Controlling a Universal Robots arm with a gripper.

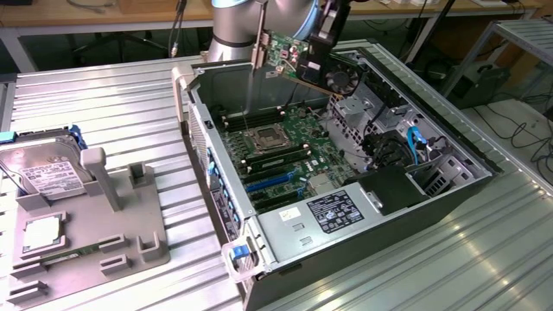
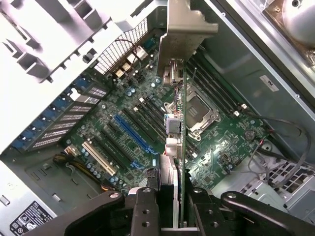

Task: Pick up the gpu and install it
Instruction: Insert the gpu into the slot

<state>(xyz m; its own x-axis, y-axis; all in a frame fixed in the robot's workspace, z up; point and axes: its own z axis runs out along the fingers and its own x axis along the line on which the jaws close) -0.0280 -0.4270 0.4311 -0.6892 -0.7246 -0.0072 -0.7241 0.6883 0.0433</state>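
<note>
Seen edge-on from the wrist, the gpu (image 2: pixel 177 123) hides its fan face; the exterior view's top edge crops the arm (image 1: pixel 237 23).

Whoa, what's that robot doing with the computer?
The robot arm's gripper is holding the gpu, a green card with a fan, in the air above the open computer case. The card is not plugged into the motherboard yet, and the blue slot below it is empty.

In the exterior view the grey arm (image 1: pixel 235 26) stands at twelve o'clock. Its black gripper (image 1: pixel 318 48) hangs beside it toward one o'clock, pointing down toward seven o'clock. In the wrist view its fingers (image 2: pixel 143 209) clamp the gpu (image 2: pixel 184 29) from both sides.
</note>
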